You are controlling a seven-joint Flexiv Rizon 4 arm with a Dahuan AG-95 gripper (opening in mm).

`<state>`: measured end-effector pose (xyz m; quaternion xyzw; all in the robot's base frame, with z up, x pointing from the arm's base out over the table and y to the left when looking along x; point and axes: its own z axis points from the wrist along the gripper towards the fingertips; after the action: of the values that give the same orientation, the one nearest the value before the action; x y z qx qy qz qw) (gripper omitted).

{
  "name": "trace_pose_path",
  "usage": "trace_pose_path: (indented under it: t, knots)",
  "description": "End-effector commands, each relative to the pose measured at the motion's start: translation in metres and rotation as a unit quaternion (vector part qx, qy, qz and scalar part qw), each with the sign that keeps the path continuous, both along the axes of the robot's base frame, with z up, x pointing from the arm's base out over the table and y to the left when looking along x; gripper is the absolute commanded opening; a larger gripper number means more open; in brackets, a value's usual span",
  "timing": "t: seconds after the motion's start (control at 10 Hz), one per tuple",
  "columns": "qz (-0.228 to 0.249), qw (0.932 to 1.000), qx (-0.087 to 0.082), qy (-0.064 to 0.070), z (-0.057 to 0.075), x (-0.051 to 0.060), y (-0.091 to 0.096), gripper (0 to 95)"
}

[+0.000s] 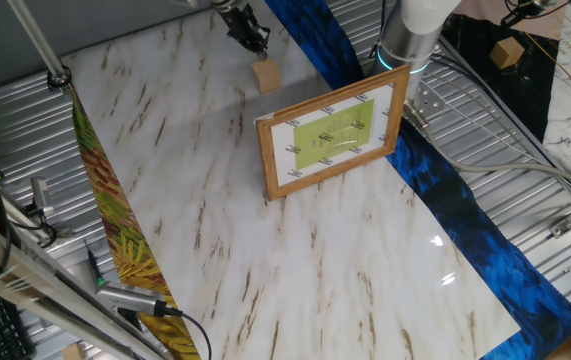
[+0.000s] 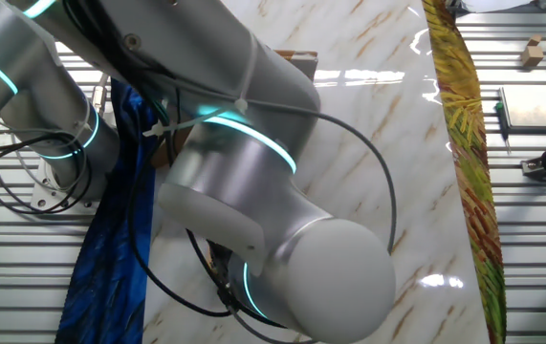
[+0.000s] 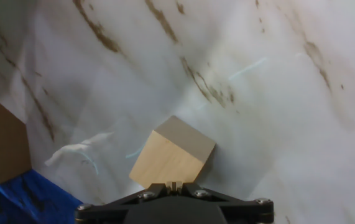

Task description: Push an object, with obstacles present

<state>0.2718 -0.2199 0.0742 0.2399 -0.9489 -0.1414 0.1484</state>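
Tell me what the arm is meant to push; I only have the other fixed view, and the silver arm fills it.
Observer: A small pale wooden cube, seen in one fixed view, with the hand right next to it.
Operator: Touching it?
Observer: Hand view shows the hand shut, right at the cube's edge; contact is unclear.
Operator: Any obstacle?
Observer: A wooden picture frame with a green centre stands upright near the cube, apart from it.

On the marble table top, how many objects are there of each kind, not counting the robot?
Wooden cube: 1
Picture frame: 1
Total: 2
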Motion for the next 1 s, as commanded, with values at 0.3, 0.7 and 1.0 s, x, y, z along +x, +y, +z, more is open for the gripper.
trace_pose_path:
  t: [0.3,0.7,1.0]
  knots:
    - [-0.021,0.9997,-0.004,0.007,0.001,0.014,0.017,0.0]
    - [-0.035,0.9993,-0.007,0.009,-0.004,0.02,0.026,0.0]
    - [-0.035,0.9993,-0.007,0.01,-0.004,0.021,0.028,0.0]
